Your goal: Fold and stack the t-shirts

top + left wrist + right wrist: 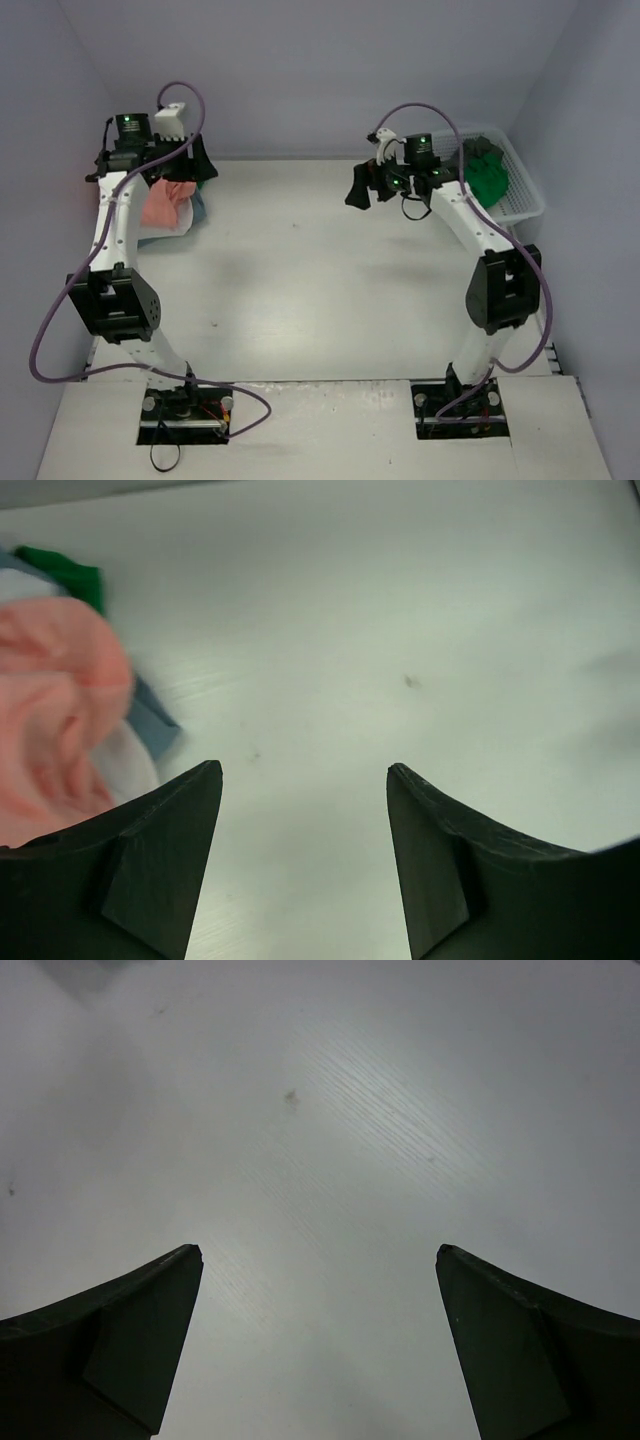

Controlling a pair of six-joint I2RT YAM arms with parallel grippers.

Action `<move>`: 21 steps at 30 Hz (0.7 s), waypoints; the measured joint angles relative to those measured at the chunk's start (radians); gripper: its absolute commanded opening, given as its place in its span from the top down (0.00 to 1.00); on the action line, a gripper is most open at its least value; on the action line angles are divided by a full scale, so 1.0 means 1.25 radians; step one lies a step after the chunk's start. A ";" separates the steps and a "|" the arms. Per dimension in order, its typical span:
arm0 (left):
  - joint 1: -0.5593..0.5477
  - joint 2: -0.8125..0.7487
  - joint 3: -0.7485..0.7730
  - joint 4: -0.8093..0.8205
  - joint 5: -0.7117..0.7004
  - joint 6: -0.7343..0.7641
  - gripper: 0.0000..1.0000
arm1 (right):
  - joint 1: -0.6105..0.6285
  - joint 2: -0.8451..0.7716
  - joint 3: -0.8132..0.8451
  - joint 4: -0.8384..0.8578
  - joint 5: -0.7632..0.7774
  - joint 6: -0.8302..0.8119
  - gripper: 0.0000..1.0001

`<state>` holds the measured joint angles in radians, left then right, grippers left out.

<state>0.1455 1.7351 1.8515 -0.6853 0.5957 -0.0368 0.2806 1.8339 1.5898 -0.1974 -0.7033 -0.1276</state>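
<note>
A pile of t-shirts lies at the table's far left, with a salmon pink one (pixel 165 203) on top, light blue (pixel 198 208) at its right side and white (pixel 160 236) below. The left wrist view shows the salmon shirt (pixel 50 710), the blue edge (pixel 155 718), white cloth (pixel 130 758) and a green corner (pixel 65 572). My left gripper (pixel 203 166) (pixel 305 772) hangs open just right of the pile, empty. A bright green t-shirt (pixel 490 178) lies in the basket. My right gripper (pixel 358 188) (pixel 318 1250) is wide open over bare table, holding nothing.
A white mesh basket (pixel 527 195) stands at the far right, behind my right arm, with dark cloth (pixel 482 147) beside the green one. Lilac walls close in the back and both sides. The white tabletop (pixel 300 280) lies between the arms.
</note>
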 measured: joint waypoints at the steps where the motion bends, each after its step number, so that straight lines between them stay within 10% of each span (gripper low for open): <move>1: -0.015 -0.006 -0.018 -0.009 0.013 0.009 0.39 | -0.012 -0.023 -0.022 -0.003 0.015 -0.004 0.00; 21: -0.059 -0.291 -0.477 0.096 0.082 0.071 0.39 | -0.428 -0.515 -0.460 0.002 0.056 -0.079 0.00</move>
<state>0.0719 1.3712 1.2552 -0.5655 0.6987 0.0525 -0.2539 1.1896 1.0145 -0.1951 -0.6327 -0.2260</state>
